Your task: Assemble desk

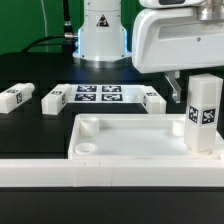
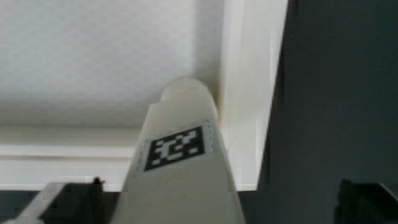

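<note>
**Black table: one leg up**

Tabletop [image 1: 130,140] lies sockets-up. One leg [image 1: 203,115] stands upright in a corner at the exterior view's right (which corner, unclear). Gripper [image 2: 217,203] straddles it, jaws apart, holding nothing. Likely step: seating this leg. Next: close squarely, twist.

I see one leg [image 1: 204,115] upright in a corner of the tabletop [image 1: 120,140], at the exterior view's right. Behind, three loose legs [image 1: 55,100] flank the marker board [image 1: 98,95].

Black table [image 1: 25,70], perhaps green backdrop [image 1: 22,20]
</note>
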Action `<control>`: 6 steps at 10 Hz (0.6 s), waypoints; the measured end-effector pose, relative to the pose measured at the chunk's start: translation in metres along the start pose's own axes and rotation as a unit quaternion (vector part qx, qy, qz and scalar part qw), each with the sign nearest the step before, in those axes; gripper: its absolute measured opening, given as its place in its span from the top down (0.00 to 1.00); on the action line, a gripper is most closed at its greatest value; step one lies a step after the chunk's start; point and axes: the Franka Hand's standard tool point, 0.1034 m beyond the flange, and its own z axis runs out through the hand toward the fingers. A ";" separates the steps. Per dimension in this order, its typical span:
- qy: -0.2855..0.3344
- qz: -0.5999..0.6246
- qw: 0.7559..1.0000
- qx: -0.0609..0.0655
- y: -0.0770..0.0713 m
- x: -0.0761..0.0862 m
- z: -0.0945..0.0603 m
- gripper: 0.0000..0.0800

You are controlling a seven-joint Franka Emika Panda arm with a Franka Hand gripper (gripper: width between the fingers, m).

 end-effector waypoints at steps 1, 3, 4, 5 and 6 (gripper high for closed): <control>0.000 -0.046 0.999 0.000 0.003 0.000 0.000 0.19; 0.000 -0.085 0.996 0.000 0.005 0.000 0.000 0.35; 0.000 -0.084 0.996 0.000 0.005 0.000 0.000 0.52; 0.001 -0.084 0.996 -0.001 0.006 0.001 0.000 0.52; 0.001 -0.080 0.997 -0.001 0.006 0.001 0.000 0.64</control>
